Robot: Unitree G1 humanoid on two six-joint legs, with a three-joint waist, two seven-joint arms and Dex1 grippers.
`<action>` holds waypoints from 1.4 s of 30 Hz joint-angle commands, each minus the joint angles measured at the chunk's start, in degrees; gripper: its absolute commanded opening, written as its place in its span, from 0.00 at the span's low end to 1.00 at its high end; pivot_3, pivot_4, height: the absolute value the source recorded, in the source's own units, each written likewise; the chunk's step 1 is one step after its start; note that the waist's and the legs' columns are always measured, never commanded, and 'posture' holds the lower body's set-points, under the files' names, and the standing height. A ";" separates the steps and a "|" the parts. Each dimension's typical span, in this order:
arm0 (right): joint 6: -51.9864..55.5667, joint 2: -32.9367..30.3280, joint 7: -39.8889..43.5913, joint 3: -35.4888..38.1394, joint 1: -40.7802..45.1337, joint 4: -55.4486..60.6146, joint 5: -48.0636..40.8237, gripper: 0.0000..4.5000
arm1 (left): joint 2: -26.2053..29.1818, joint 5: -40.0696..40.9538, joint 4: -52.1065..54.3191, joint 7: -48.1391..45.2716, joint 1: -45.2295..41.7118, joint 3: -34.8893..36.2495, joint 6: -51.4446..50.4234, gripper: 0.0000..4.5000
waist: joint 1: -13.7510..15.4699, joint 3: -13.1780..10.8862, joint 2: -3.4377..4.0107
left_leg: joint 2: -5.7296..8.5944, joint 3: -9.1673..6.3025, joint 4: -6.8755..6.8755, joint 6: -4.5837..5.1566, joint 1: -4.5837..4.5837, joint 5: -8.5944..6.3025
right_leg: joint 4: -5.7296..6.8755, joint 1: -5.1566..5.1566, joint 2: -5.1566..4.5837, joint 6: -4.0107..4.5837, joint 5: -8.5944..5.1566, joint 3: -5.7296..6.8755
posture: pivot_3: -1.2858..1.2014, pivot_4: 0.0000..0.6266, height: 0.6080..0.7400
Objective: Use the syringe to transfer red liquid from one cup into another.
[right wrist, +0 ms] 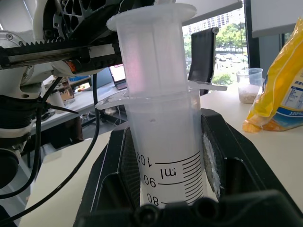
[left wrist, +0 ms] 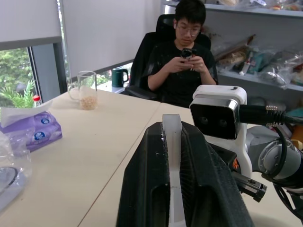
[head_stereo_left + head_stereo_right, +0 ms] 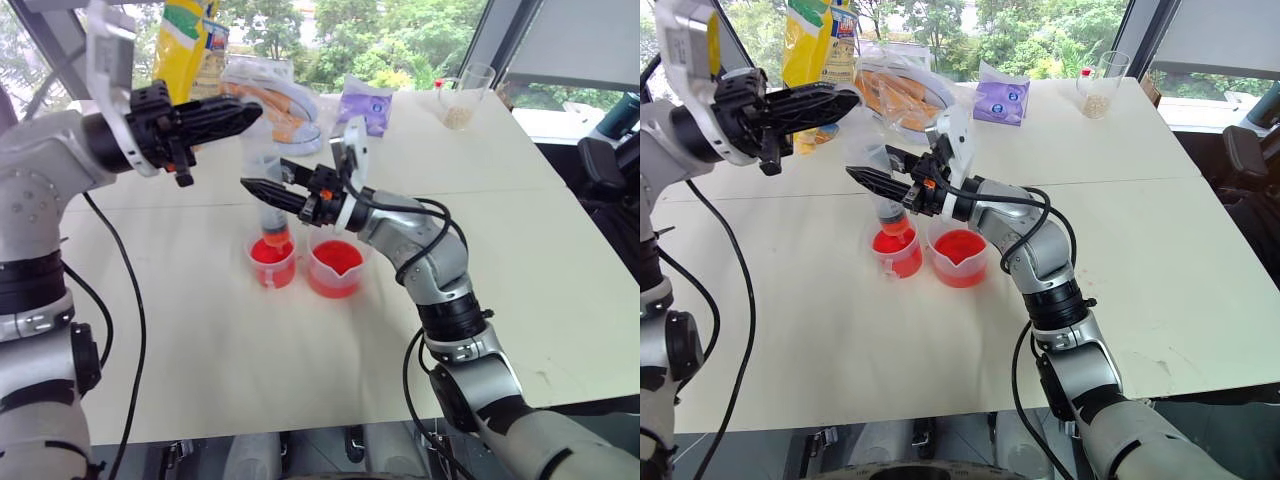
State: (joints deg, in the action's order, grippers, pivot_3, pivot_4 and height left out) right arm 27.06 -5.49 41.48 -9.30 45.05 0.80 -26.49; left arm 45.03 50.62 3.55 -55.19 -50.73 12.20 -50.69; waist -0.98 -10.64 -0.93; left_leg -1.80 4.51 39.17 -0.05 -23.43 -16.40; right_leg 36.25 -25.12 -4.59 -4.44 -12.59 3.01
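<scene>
In the head view the right end effector (image 3: 262, 187) is nearest, closed around the syringe (image 3: 268, 200); its tip stands in the smaller cup (image 3: 272, 259), just beside the beaker (image 3: 335, 268) of red liquid (image 3: 334, 281). The pale bench (image 3: 200, 330) looks smooth.

Left wrist view: the left end effector (image 2: 171, 161) is shut on the plunger (image 2: 171, 142); a person sits behind.

Right wrist view: the barrel looks light, stiff and slippery; gripping it mid-barrel seems best

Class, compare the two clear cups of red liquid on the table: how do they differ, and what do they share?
The beaker is wider, with a pouring spout; the smaller cup is narrower and spoutless. The syringe, held by the right pincer, stands with its tip in the smaller cup; nothing stands in the beaker. Both are clear plastic, upright, holding red liquid.
</scene>
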 commanded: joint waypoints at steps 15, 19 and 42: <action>0.94 1.10 -1.49 4.66 6.82 3.30 -2.69 0.31 | 2.01 -2.92 4.81 -4.35 4.12 -2.18 3.59 0.01 | 0.00 0.00 0.00 | -0.01 0.00 0.00 0.00 0.00 0.00 | 0.00 -0.01 0.00 0.00 0.00 0.00 | 0.52 0.24 1.00; 1.44 1.17 -2.00 5.64 8.31 3.19 -3.25 0.31 | 2.13 -3.19 5.24 -4.59 5.10 -2.66 4.00 0.01 | 0.05 0.00 0.00 | -0.01 0.00 0.00 0.00 0.00 0.00 | 0.00 -0.01 -0.01 0.00 0.00 0.00 | 0.52 0.24 1.00; 2.59 0.86 -2.27 5.74 9.46 2.77 -4.04 0.31 | 1.73 -2.40 6.49 -2.35 6.54 -2.85 3.22 0.28 | 0.12 0.00 0.00 | -0.01 0.00 -0.01 0.01 0.00 0.00 | -0.01 -0.01 -0.01 0.00 0.00 0.00 | 0.52 0.24 1.00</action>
State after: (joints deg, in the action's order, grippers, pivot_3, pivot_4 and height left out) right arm 32.31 -5.63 40.34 -7.58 50.20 0.45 -28.34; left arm 46.90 47.99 9.08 -56.74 -44.83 12.24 -45.28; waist -0.87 -10.64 -0.93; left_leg -1.81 4.51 39.17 -0.04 -23.44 -16.40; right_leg 36.24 -25.13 -4.60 -4.44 -12.59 3.01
